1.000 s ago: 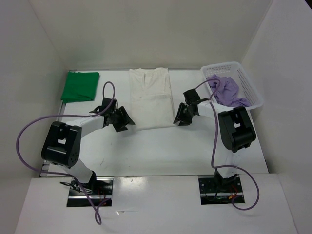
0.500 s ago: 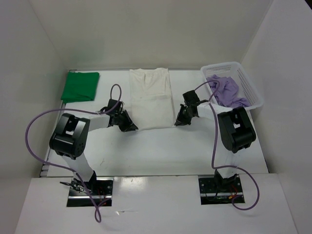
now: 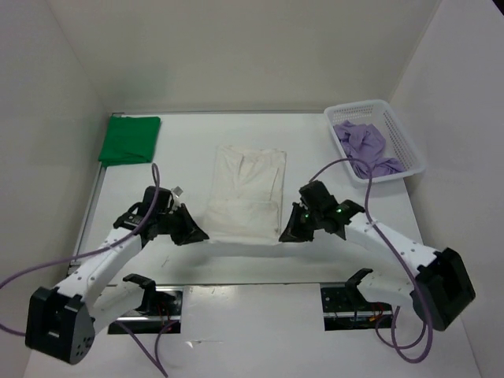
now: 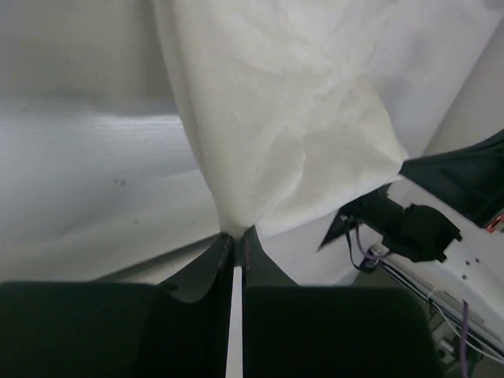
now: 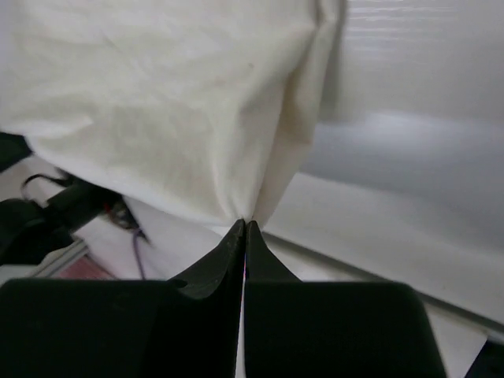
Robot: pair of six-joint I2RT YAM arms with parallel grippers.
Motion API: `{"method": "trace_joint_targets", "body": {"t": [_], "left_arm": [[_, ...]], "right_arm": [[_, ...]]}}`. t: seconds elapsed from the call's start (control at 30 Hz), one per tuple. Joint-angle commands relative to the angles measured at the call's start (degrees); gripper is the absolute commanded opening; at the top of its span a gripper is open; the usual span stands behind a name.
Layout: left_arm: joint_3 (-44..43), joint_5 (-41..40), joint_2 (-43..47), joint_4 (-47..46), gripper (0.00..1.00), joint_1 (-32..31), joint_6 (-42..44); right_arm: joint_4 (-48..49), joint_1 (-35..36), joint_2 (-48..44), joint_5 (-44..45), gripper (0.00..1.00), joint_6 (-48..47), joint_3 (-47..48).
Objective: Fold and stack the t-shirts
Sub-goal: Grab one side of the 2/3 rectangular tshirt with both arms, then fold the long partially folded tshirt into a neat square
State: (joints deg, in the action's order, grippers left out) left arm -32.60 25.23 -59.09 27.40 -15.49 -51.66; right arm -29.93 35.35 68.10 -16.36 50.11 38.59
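**White t-shirt dragged toward the near edge; both arms raised and drawn back**

The white t-shirt point(image 3: 246, 189) has shifted. One second ago its far end lay at the table's point(image 3: 331, 260) far edge. It now sits well short of that edge, with its near hem much closer to the arm bases.

The left gripper point(image 3: 195, 234) and right gripper point(image 3: 288, 234) have both travelled toward the near side, and each is now pinched onto a near corner of the hem. The hem is pulled taut between them.

The left arm point(image 3: 96, 270) and right arm point(image 3: 394, 246), previously lower, are now raised with the grippers held above the table, with their elbows swung outward.
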Motion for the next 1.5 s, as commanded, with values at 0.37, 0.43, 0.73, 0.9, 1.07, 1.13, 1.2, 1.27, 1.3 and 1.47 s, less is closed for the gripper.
{"method": "trace_joint_targets", "body": {"t": [0.37, 0.43, 0.73, 0.9, 1.07, 1.13, 1.2, 1.27, 1.3, 1.47], "left_arm": [[-45.3, -4.4, -39.6, -5.6, 0.0, 4.4, 3.5], [-52.5, -6.0, -44.5, -6.1, 0.0, 6.1, 3.5], [-67.0, -5.4, -64.3, -9.2, 0.26, 9.5, 1.8], [-66.5, -5.4, -62.4, -13.9, 0.53, 10.1, -1.3], [-61.5, -6.2, -55.4, -16.2, 0.53, 9.5, -0.1], [-57.6, -5.6, -51.8, -17.5, 0.52, 8.1, 1.1], [-50.9, -5.1, -49.2, -18.9, 0.55, 6.8, 2.7], [-46.2, -3.3, -48.6, -20.3, 0.58, 6.1, 3.4], [-44.1, -3.3, -47.9, -20.9, 0.58, 5.5, 4.0], [-32.6, -0.5, -47.4, -22.2, 0.58, 4.9, 4.0]], "right_arm": [[-2.5, -19.3, 31.5, 1.5, 0.0, -15.3, 46.1], [-3.4, -20.3, 40.2, 2.3, 0.0, -16.4, 55.0], [-6.9, -23.5, 62.8, 4.7, 0.05, -17.1, 77.3], [-6.9, -23.5, 61.7, 3.4, 0.35, -16.6, 81.1], [-5.1, -21.7, 51.5, 3.4, 0.42, -17.1, 72.7], [-1.2, -20.2, 47.3, 3.4, 0.36, -17.1, 64.0], [1.5, -17.6, 42.7, 2.3, 0.22, -16.5, 58.9], [2.8, -15.8, 41.0, 1.2, 0.14, -16.0, 52.8], [3.4, -14.3, 40.4, 1.2, 0.11, -16.0, 51.5], [5.8, -13.4, 40.9, -1.1, 0.02, -14.2, 43.3]]}}
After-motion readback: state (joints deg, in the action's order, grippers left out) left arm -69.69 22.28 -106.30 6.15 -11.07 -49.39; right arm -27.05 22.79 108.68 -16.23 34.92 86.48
